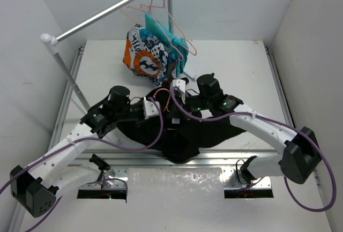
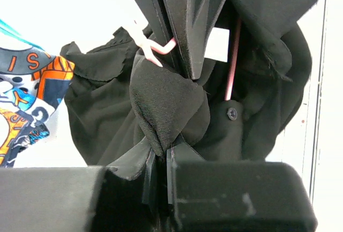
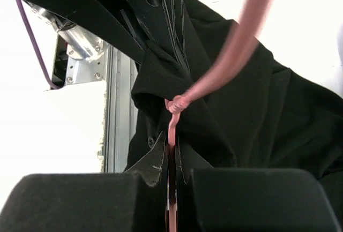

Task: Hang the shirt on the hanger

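The black shirt (image 1: pixel 185 133) lies bunched at the middle of the table, near its front edge. My left gripper (image 1: pixel 161 103) is shut on a fold of the shirt (image 2: pixel 161 103) near the collar; my left gripper (image 2: pixel 159 154) pinches the cloth tightly. A white neck label (image 2: pixel 217 43) shows behind it. My right gripper (image 1: pixel 174 99) is shut on the salmon-pink wire hanger (image 3: pixel 179 103) just below its twisted neck, as my right gripper (image 3: pixel 171 149) shows. The hanger wire (image 2: pixel 231 66) runs inside the shirt's neck opening. The two grippers almost touch above the shirt.
A clothes rail (image 1: pixel 107 13) crosses the back left on a slanted post (image 1: pixel 69 76). Spare pink hangers (image 1: pixel 181 35) hang from it, with a teal garment (image 1: pixel 161 31) and an orange-white-blue patterned garment (image 1: pixel 143 55) below. A metal strip (image 1: pixel 177 159) marks the table's front edge.
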